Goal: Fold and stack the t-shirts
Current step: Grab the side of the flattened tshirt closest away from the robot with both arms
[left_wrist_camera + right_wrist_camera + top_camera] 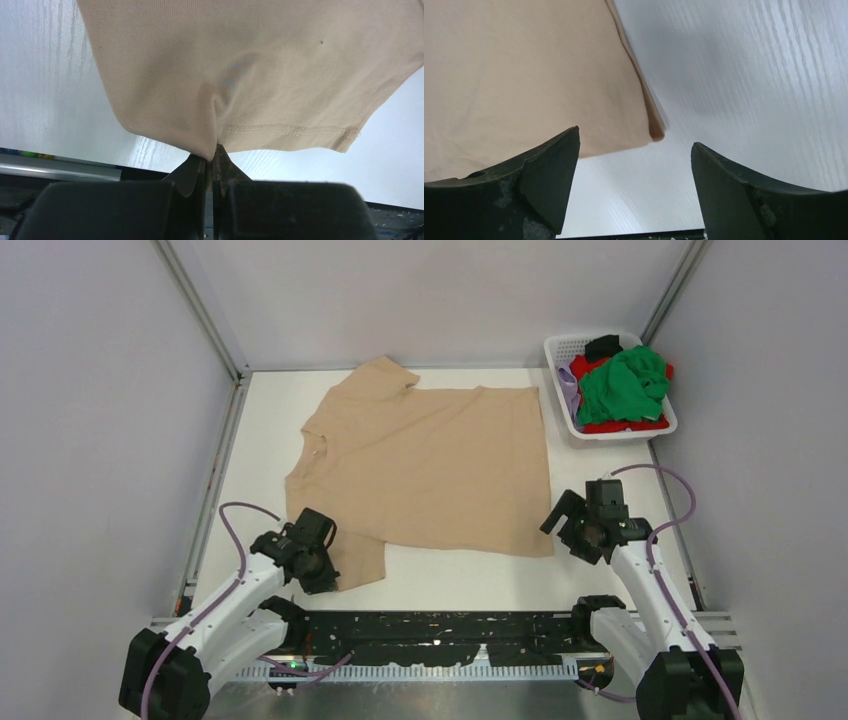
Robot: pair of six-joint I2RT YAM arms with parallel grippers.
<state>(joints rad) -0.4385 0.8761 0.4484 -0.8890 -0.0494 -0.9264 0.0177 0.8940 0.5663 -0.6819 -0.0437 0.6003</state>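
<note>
Lying spread flat across the middle of the white table (600,455) was the beige t-shirt (430,465), collar toward the left and bottom hem toward the right. One sleeve pointed to the far side and the other reached toward the near-left corner.

The left gripper (318,565) was down on that near sleeve. The left wrist view made it pretty obvious: its fingers (192,172) were pinched all the way together with the sleeve's edge caught between them, right beside the stitched hem. The cloth puckered into a small crease where it went in, and the rest of the sleeve fanned out over the tabletop.

The right gripper (572,525) sat just off the near-right corner of the shirt. From its wrist cam the fingers (549,165) were spread wide apart with nothing between them. The shirt's corner lay on the table just ahead of the gap, not touched as far as I could see.

Over in the far-right corner was the white mesh basket (560,350) with more shirts heaped in it. The green t-shirt (625,385) was on top and the red t-shirt (625,425) under it on the near side. The black t-shirt (603,345) was at the far end, with a bit of the lilac t-shirt (567,390) peeking out on the left. The basket was well apart from both grippers.
</note>
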